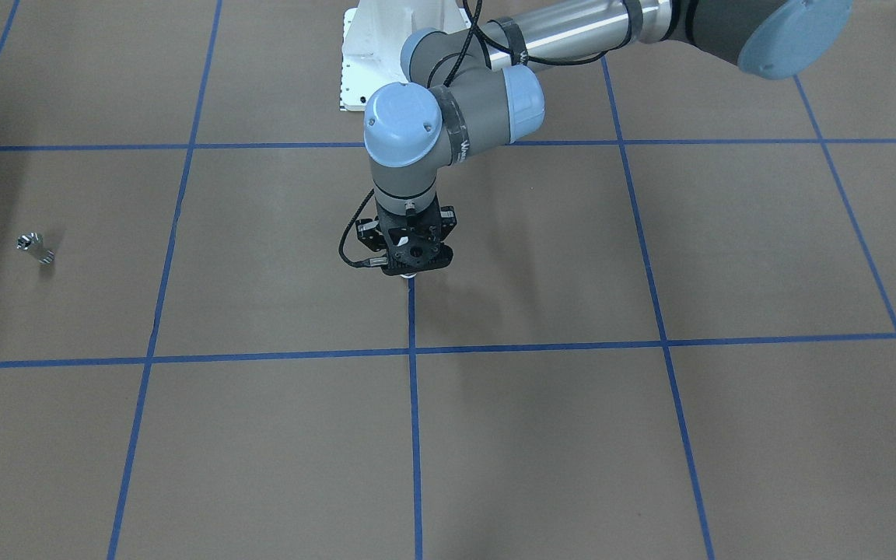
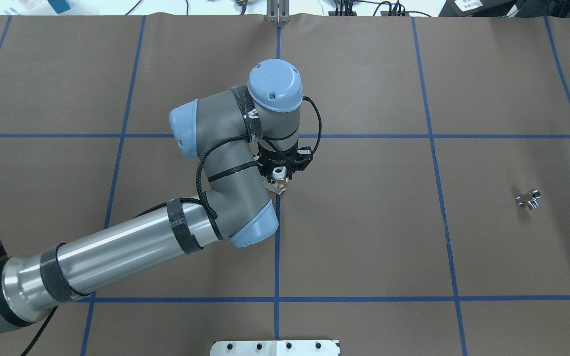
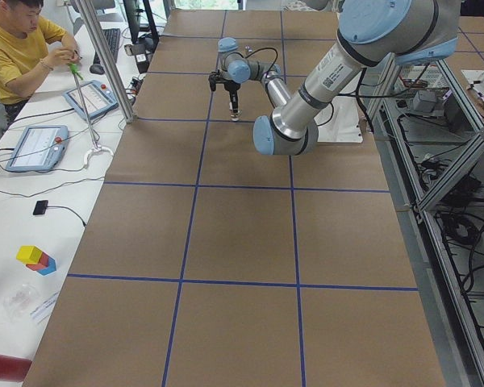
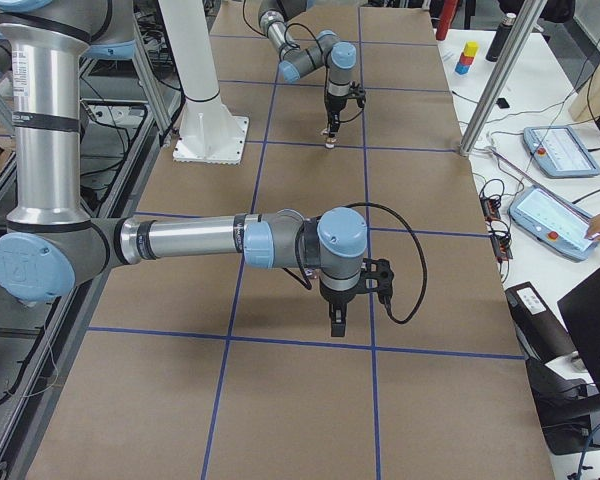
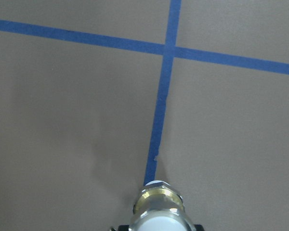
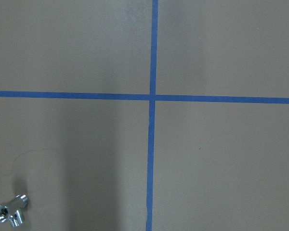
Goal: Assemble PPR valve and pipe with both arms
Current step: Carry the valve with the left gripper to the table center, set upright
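Left gripper (image 2: 279, 177) pinches the PPR valve (image 5: 159, 206), held upright over the central blue tape line (image 5: 156, 125). Pipe (image 2: 529, 198) lies well to the robot's right of that line. Right gripper (image 4: 337, 322): empty; whether open or closed cannot be told.

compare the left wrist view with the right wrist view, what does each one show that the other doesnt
Only the left wrist view shows the PPR valve, close up at the bottom edge, its brass band and white end over a line of blue tape. Only the right wrist view shows the pipe, small and silver, lying in the lower left corner, clear of the tape. Both show the brown table with two tape lines crossing.
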Controlling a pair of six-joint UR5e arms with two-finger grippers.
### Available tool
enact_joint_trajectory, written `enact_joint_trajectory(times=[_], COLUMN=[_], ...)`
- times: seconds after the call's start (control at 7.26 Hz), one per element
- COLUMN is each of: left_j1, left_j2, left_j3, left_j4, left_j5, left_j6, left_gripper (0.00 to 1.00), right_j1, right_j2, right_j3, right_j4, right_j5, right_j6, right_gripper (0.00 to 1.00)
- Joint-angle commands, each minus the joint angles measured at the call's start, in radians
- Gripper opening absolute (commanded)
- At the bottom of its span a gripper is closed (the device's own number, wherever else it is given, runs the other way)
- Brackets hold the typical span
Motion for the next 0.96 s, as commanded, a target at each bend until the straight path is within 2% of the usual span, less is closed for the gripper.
enact_joint_trajectory(times=[0.0, 0.14, 0.28, 0.41, 0.55, 0.83], left_j1=[0.0, 0.0, 0.0, 0.0, 0.0, -0.024], left_j2=[0.009, 0.009, 0.009, 0.009, 0.015, 0.044], left_j3=[0.0, 0.0, -0.002, -0.003, -0.01, -0.1], left_j4=[-0.004, -0.005, -0.007, -0.022, -0.026, -0.013], left_j5=[0.0, 0.002, 0.011, 0.015, 0.015, 0.006], left_j6=[0.004, 0.005, 0.008, 0.007, 0.007, 0.01], left_gripper=[0.28, 0.55, 0.95, 1.0, 1.0, 1.0], right_j1=[0.0, 0.0, 0.0, 0.0, 0.0, 0.0], right_j2=[0.001, 0.001, 0.001, 0.001, 0.0, 0.001], right_j3=[0.0, 0.001, 0.001, 0.001, 0.0, 0.0], right_j4=[0.001, 0.001, 0.001, 0.001, 0.001, 0.001], right_j5=[0.0, 0.0, 0.0, 0.0, 0.0, 0.0], right_j6=[0.0, 0.0, 0.0, 0.0, 0.0, 0.0], right_gripper=[1.0, 1.0, 1.0, 1.0, 1.0, 1.0])
